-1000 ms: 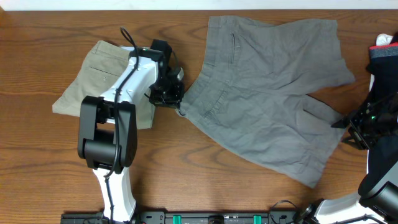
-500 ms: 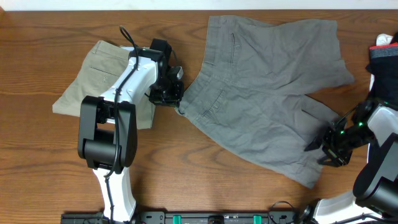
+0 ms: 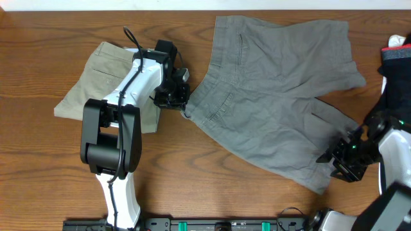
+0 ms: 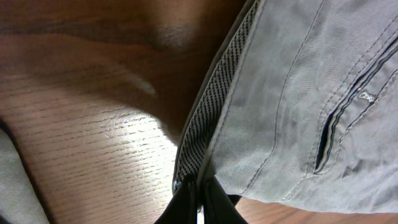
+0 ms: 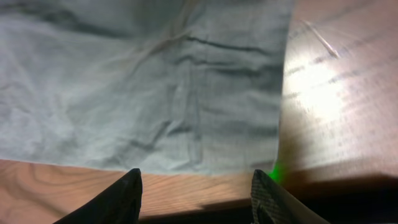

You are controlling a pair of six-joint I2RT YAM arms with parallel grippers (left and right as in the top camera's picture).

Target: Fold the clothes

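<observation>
The mid-grey clothes lie spread flat across the middle and right of the table, waistband to the left. My left gripper is shut on the waistband's near corner, and the band's woven inner lining runs up from the fingers. The khaki-beige pair lies folded at the left, partly under the left arm. My right gripper is open at the hem of the nearer grey leg. Its fingertips hover over the leg's end, at the hem, with nothing between them.
A dark bundle with a red and white item sits at the right edge. The table's back edge runs along the top. The left arm lies over the left part of the table.
My right gripper has come in from the right edge, moving left and nearer to the grey leg's hem. The left gripper keeps its hold and has not moved.
</observation>
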